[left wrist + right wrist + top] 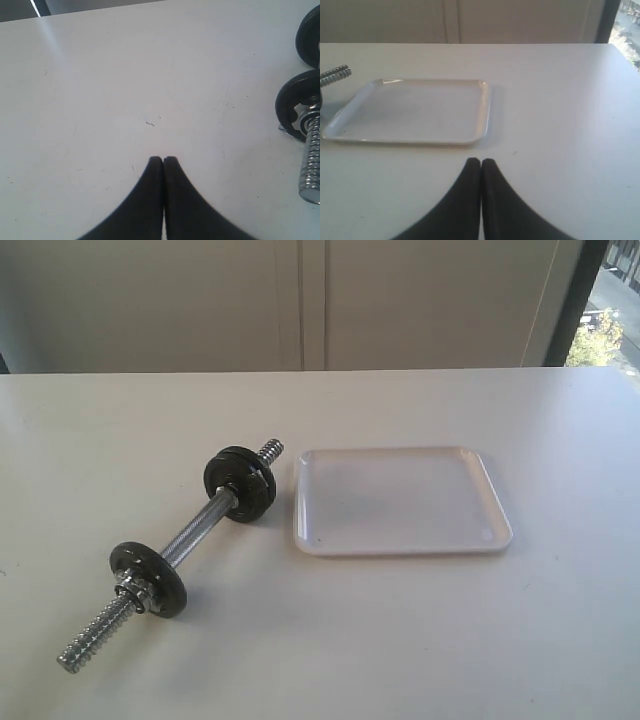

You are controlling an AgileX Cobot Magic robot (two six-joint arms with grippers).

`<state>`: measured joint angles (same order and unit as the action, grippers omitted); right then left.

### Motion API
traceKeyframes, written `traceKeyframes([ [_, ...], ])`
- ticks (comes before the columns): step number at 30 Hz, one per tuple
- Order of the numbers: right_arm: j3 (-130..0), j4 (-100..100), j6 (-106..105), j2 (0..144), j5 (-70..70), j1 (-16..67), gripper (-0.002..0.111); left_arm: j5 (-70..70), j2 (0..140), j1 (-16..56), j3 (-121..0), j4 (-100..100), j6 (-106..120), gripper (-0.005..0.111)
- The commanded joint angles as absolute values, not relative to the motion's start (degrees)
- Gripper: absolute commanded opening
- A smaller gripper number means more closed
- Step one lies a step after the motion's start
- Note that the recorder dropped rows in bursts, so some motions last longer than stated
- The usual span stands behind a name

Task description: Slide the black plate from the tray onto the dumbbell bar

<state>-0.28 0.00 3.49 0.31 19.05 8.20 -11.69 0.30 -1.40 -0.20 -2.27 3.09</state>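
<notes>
The chrome dumbbell bar (195, 530) lies slantwise on the table, left of the white tray (400, 502). Three black plates sit on it: two together near the tray-side threaded end, one (148, 578) near the front end with a metal collar nut against it. Nothing lies in the tray. Neither gripper shows in the exterior view. My left gripper (163, 159) is shut and empty over bare table, with a black plate (295, 110) and a threaded bar end (311, 160) off to one side. My right gripper (480, 161) is shut and empty, just short of the tray (415, 112).
The white table (480, 640) runs to a pale wall at the back, with a window strip at the far right. A threaded bar tip (335, 75) pokes into the right wrist view beside the tray's far corner.
</notes>
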Motion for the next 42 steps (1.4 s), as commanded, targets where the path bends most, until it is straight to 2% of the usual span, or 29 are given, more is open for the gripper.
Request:
traceKeyframes([
  [1, 0.0, -0.46, 3.75, 0.0, 17.5, 6.89, 0.0, -11.59, 0.0, -1.56, 0.0, -2.97, 2.56, 0.0],
  [14, 0.0, -0.7, 3.75, 0.0, 17.61, 2.65, 0.0, -11.59, 0.0, -1.56, 0.0, -2.97, 2.56, 0.0],
  [27, 0.0, -1.04, 3.75, 0.0, 17.85, 8.6, 0.0, -11.59, 0.0, -1.56, 0.0, -2.97, 2.56, 0.0],
  [42, 0.0, -0.91, 3.75, 0.0, 17.85, 8.63, 0.0, -11.59, 0.0, -1.56, 0.0, -2.97, 2.56, 0.0],
])
